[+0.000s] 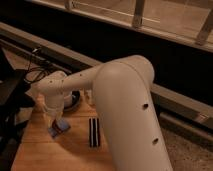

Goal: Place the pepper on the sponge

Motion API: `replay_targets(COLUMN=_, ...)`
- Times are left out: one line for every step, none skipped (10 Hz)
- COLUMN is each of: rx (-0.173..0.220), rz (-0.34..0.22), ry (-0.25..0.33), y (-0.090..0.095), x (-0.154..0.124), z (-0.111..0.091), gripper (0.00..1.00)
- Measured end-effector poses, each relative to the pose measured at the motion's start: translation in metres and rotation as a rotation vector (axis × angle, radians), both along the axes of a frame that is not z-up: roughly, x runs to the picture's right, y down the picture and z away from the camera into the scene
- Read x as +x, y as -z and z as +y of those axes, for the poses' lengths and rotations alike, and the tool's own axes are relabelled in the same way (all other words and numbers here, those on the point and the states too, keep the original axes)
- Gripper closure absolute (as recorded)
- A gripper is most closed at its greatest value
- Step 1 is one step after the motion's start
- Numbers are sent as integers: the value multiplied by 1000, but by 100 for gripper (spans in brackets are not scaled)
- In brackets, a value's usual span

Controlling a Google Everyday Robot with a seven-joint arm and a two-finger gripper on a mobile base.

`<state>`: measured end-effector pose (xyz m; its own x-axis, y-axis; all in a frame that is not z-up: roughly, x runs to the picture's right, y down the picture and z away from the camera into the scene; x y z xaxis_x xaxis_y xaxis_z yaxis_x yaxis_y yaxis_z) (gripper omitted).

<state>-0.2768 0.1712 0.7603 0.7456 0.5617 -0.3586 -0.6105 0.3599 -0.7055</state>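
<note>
Jaws low at blue sponge [56, 132], red pepper [63, 125] there, dark saucer [76, 101] behind.

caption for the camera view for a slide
White arm's gripper low at the light blue wavy sponge and small dark red pepper on a wooden table

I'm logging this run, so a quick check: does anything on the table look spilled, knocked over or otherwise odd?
Nothing stands out. The gripper hangs low over the sponge, with the pepper across the sponge's middle. The black bar lies flat on the wooden table, apart from them. No spill shows.
</note>
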Motion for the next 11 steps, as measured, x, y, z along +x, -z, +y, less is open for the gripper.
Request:
replay_targets(rx=-7, rz=-14, ry=-5, y=-6, x=-5, z=2, gripper=57)
replay_targets(rx=-11, rz=-20, ry=-7, y=-11, x=-9, z=4, gripper=47)
replay_targets(rx=-14, rz=-19, ry=-5, y=-16, x=-11, z=5, gripper=38)
replay_targets(rx=-13, rz=-12, ry=-1, y=-20, x=-11, z=6, gripper=35)
replay_targets(rx=-14, rz=11, ry=11, y=-25, x=-8, z=7, gripper=34)
replay_targets(rx=-13, rz=32, ry=16, y=-28, x=-5, z=7, gripper=34)
replay_targets(rx=-11, rz=60, ry=17, y=-32, x=2, z=7, gripper=34)
replay_targets(rx=-8, rz=87, ry=12, y=-36, x=11, z=5, gripper=34)
replay_targets(rx=-1, rz=107, ry=6, y=-37, x=18, z=3, gripper=34)
replay_targets(rx=15, rz=113, ry=-4, y=-34, x=20, z=-3, gripper=34)
replay_targets(rx=37, rz=112, ry=-15, y=-29, x=20, z=-11, gripper=34)
